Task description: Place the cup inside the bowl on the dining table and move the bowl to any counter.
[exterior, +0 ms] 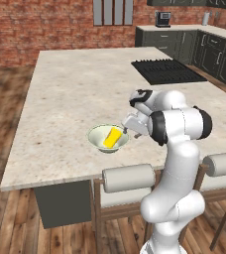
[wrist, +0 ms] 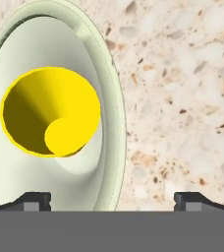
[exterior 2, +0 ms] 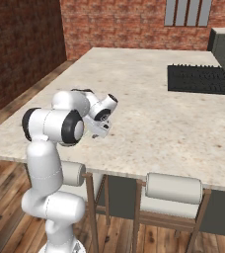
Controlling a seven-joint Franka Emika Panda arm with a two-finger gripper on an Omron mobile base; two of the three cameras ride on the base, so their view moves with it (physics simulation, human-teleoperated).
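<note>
Lying loose in bowl (exterior: 97, 139) on table (exterior: 65, 99), cup (exterior: 112, 137) risks rolling out if wide-open, empty jaws tip the rim.

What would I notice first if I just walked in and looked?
The bright yellow cup lying tilted inside the pale bowl, near the front edge of the big stone table. Right beside the bowl is the white robot arm's gripper, jaws open. Farther back, a black cooktop sits in the tabletop.

Cup in bowl
I see the yellow cup (wrist: 50, 112) lying inside the bowl (wrist: 111, 113) on the dining table (wrist: 182, 98).
</note>
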